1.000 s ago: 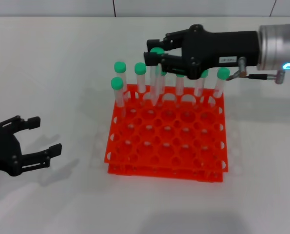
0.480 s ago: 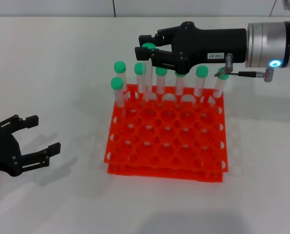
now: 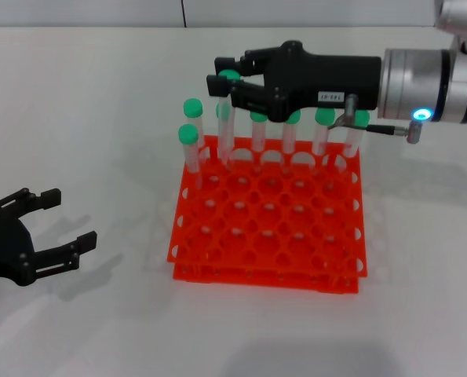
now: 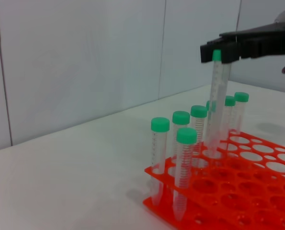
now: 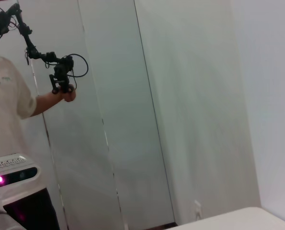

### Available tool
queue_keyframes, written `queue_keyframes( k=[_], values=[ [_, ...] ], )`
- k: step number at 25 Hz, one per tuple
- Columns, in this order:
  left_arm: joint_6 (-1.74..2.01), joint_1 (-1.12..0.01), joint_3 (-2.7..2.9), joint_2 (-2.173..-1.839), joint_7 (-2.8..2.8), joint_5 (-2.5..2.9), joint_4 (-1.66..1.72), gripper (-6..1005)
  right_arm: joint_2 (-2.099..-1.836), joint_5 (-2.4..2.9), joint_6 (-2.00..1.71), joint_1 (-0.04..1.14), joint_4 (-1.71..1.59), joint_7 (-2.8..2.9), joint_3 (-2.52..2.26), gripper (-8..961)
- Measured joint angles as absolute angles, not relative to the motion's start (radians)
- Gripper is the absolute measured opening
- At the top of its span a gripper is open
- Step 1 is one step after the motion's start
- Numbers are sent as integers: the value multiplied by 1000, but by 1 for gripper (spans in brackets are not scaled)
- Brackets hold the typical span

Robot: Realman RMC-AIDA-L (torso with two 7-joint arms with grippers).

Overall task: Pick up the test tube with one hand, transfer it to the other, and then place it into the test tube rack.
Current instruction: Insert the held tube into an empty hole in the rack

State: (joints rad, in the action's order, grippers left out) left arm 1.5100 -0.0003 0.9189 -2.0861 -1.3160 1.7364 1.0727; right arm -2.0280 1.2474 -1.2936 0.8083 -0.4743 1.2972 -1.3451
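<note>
Your right tool (image 3: 227, 84) is clamped on the green cap of the test tube (image 3: 226, 126), and over the last second it has slid toward your left along the back row and dipped slightly; the tube now hangs nearly upright with most of its length above the test tube rack (image 3: 269, 228) (the left wrist view shows its lower end just at the top tier, and you cannot tell whether it is in a hole yet). That reads as the tube being lowered into the rack, not yet released. Seven other capped tubes (image 3: 289, 133) crowd the same corner and back row, two of them just beside the lifted tube, so watch for brushing them on the way in. Your left tool (image 3: 56, 228) waits low over the bench (image 3: 100, 102), fingers spread, well apart from the rack.
</note>
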Motion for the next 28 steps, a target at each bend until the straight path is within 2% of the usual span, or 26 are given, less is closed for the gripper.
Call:
queue_keyframes(
  k=[28],
  values=[
    [1492, -38, 924, -2085, -1315, 1744, 1048, 877, -2028, 1057, -1118, 793, -465, 1198, -1603, 265]
  ],
)
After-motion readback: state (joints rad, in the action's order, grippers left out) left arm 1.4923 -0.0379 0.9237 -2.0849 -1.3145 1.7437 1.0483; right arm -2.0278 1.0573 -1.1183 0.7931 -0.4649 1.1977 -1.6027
